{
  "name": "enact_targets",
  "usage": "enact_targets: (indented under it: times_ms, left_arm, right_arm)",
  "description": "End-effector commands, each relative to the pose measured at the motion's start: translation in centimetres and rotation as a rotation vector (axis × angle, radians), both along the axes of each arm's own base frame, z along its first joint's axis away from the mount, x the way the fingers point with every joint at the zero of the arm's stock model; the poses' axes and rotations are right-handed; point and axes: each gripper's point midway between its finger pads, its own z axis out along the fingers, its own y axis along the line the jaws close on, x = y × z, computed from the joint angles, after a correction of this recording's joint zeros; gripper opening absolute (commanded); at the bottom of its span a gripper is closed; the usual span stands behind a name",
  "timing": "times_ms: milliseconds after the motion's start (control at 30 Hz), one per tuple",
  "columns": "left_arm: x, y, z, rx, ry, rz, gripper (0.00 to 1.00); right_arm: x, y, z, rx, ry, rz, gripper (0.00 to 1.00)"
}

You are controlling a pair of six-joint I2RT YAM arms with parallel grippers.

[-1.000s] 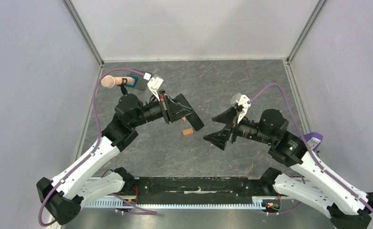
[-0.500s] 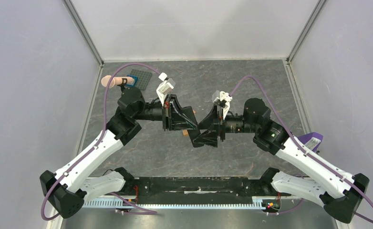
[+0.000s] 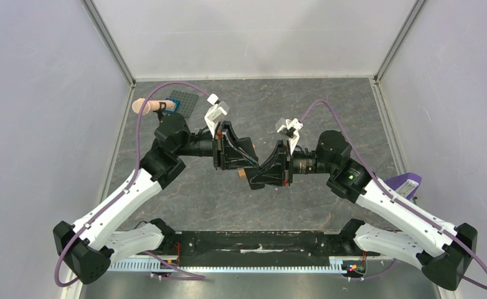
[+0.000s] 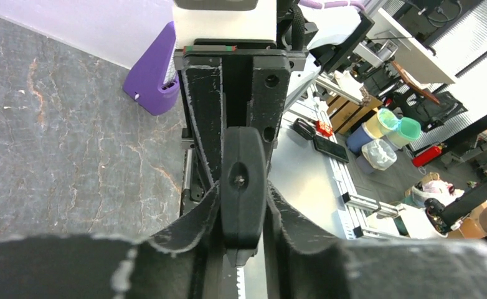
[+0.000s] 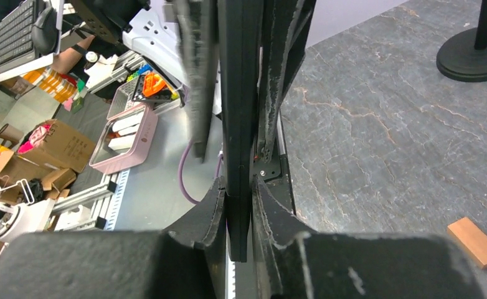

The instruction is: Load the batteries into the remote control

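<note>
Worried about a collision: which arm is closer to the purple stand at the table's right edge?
Right. The right arm passes just beside the purple stand; the left arm is over the table's opposite side.

Tabletop (image 3: 328, 106): matt dark grey, stone-look, pale veins. Remote control (image 5: 238, 124): smooth black plastic, slight sheen. Right gripper (image 5: 239, 187) fingers (image 5: 210, 212): black, grainy, edges scuffed pale; left gripper (image 4: 243, 193) the same. Orange block (image 5: 474, 242), 4 o'clock in the right wrist view: matt, wood-like. Purple holder (image 4: 157, 75), 11 o'clock in the left wrist view: smooth plastic. Arm shells (image 3: 113, 208): glossy white plastic. Rail (image 3: 247, 266), 6 o'clock in the top view: ribbed silver metal.
</note>
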Motion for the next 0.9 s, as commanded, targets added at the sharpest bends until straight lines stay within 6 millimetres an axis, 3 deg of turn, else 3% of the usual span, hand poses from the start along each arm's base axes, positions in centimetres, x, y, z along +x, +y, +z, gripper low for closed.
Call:
enact_targets:
  times_ms: [0,67,167,233,300,367,433,533,667,867]
  left_arm:
    - [0.5,-0.1,1.6,-0.052,-0.043,0.055,0.43]
    - [2.3,0.1,1.3,-0.025,-0.008,0.178,0.70]
    - [5.3,1.3,-0.4,0.073,0.050,0.403,0.74]
    - [8.0,3.4,-1.5,0.135,0.088,0.623,0.74]
    - [11.0,7.0,-2.9,0.195,0.136,0.911,0.75]
    - [12.9,11.7,-4.5,0.237,0.230,1.216,0.76]
    - [12.9,15.2,-5.8,0.261,0.305,1.401,0.76]
    - [12.0,15.1,-5.5,0.219,0.309,1.362,0.77]
    - [10.9,14.3,-5.5,0.240,0.315,1.287,0.75]
    - [9.4,13.6,-5.5,0.248,0.331,1.202,0.73]
  right_arm:
    - [1.6,0.6,0.1,0.014,-0.005,-0.068,0.00]
    - [2.2,0.4,-0.1,0.005,0.000,-0.108,0.00]
    - [3.5,0.0,-0.8,-0.027,-0.004,-0.194,0.00]
    - [4.7,-0.8,-2.1,-0.085,-0.006,-0.280,0.00]
    - [6.3,-2.1,-3.8,-0.164,-0.005,-0.398,0.00]
    - [8.6,-4.0,-5.9,-0.265,0.001,-0.559,0.00]
    - [11.4,-6.6,-8.6,-0.399,0.033,-0.761,0.00]
    - [14.6,-10.7,-12.7,-0.625,0.047,-0.999,0.00]
    - [17.4,-15.8,-17.1,-0.891,-0.032,-1.211,0.00]
    - [18.2,-22.1,-21.6,-1.203,-0.117,-1.376,0.00]
